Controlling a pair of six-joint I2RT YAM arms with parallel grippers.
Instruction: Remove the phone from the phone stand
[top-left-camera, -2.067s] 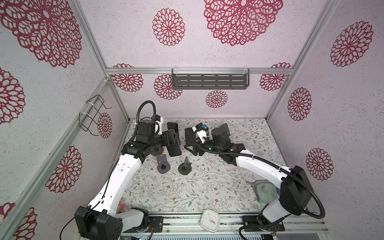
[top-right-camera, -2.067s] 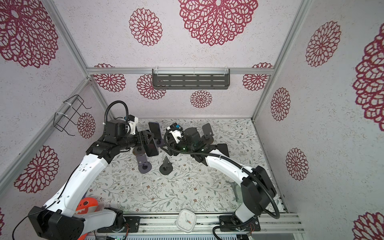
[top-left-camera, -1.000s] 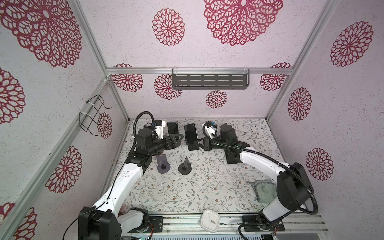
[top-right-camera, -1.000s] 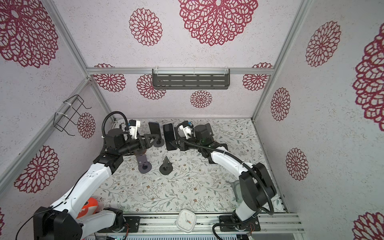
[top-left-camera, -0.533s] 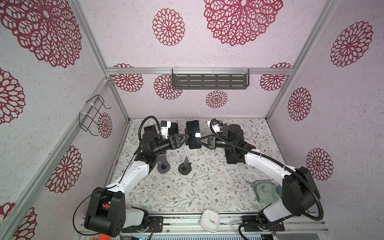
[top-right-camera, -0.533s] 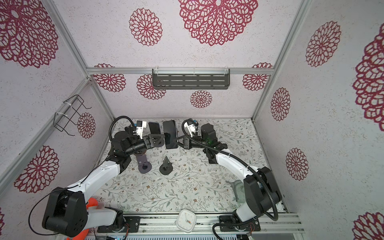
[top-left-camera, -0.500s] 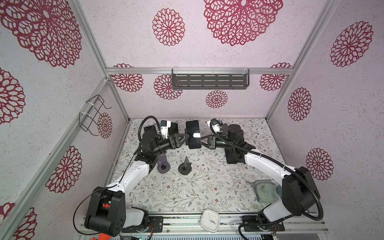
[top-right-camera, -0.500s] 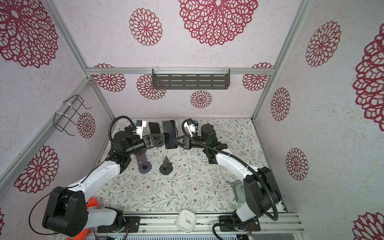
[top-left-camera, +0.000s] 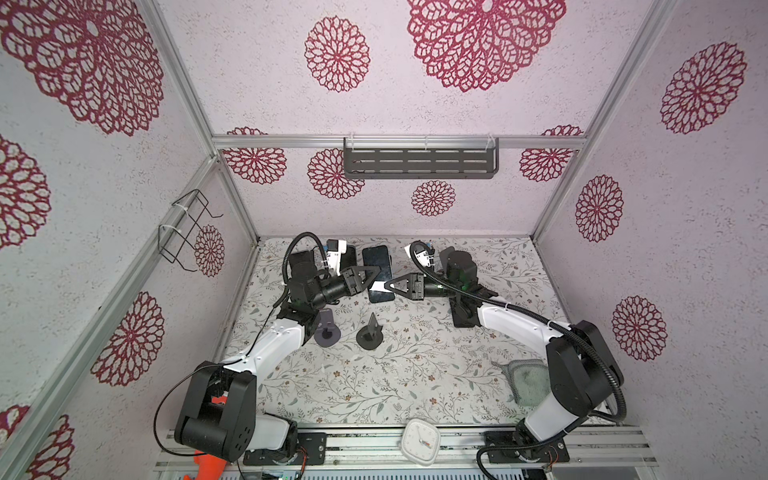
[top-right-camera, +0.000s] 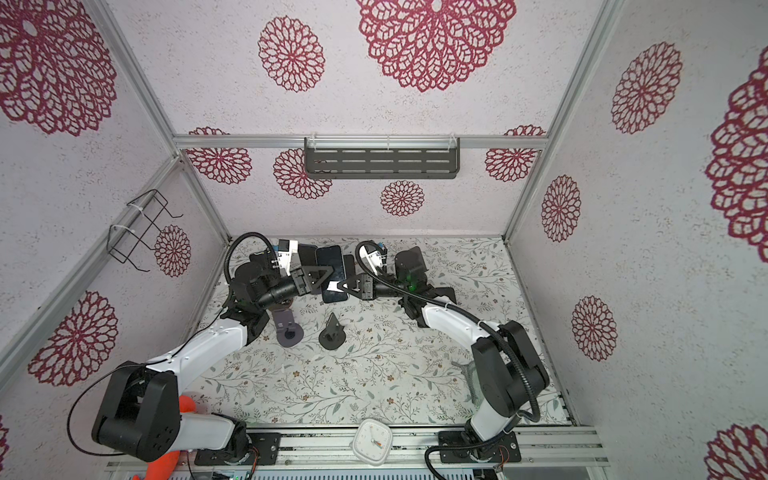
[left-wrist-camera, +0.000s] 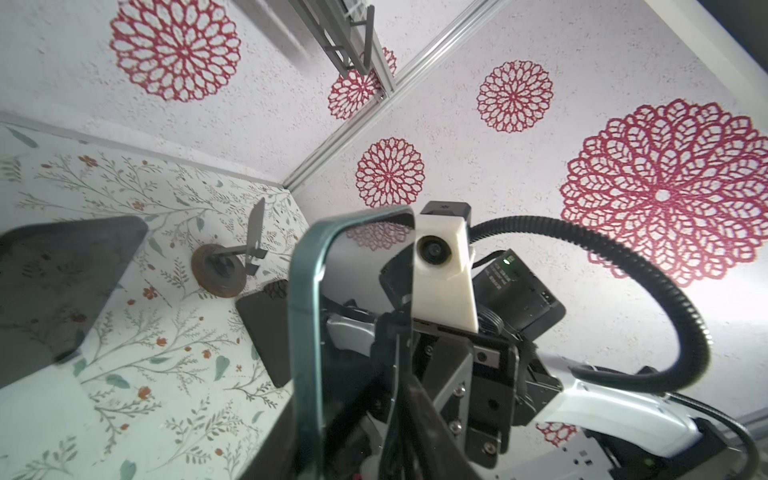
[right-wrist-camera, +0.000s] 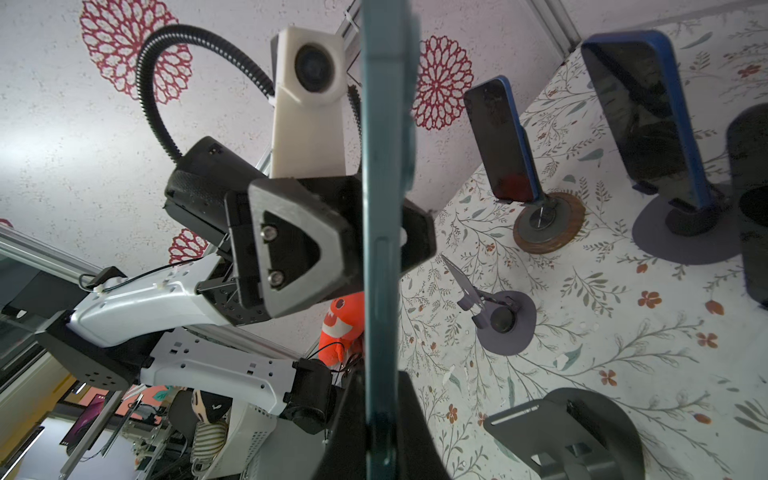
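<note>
Now my right fingers (top-left-camera: 399, 286) clamp the phone (top-left-camera: 377, 266) in the air over the table (top-left-camera: 374, 374), clear of the stands (top-left-camera: 370, 333), apparently so my left fingers (top-left-camera: 362, 277) can take its other edge, though I cannot tell whether they grip yet.

Through the right wrist camera the phone (right-wrist-camera: 384, 249) stands edge-on, cut off at both ends, its screen out of sight. In both top views the left arm's base (top-left-camera: 216, 415) covers most of the orange toy (top-left-camera: 210, 467); the right arm (top-left-camera: 573, 374) hides part of the grey cloth (top-left-camera: 525, 379). The hands of the clock (top-left-camera: 422, 440) are too small to read.
</note>
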